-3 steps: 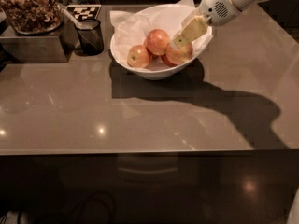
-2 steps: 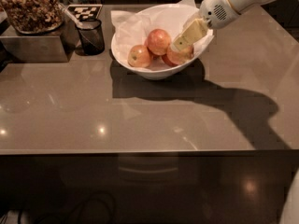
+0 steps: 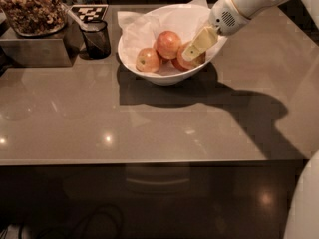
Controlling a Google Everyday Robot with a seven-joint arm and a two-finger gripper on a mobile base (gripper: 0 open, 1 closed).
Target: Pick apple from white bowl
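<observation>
The white bowl [image 3: 164,76], lined with crumpled white paper, stands at the back middle of the brown counter. It holds an orange-red apple [image 3: 195,59] at the right, a larger red-orange apple [image 3: 168,44] in the middle and a smaller yellow-green-faced apple [image 3: 148,59] at the left. My gripper [image 3: 190,57] reaches down from the upper right into the bowl and lies against the right apple, covering part of it.
A small dark mesh cup [image 3: 96,38] stands left of the bowl. Left of that is a metal box [image 3: 35,51] with a dish of nuts [image 3: 30,9] on top. A checkered tag [image 3: 88,12] lies behind the cup. The counter's front edge [image 3: 149,161] runs across the middle.
My gripper has sunk slightly lower against the right apple. The bowl and the other apples have not moved.
</observation>
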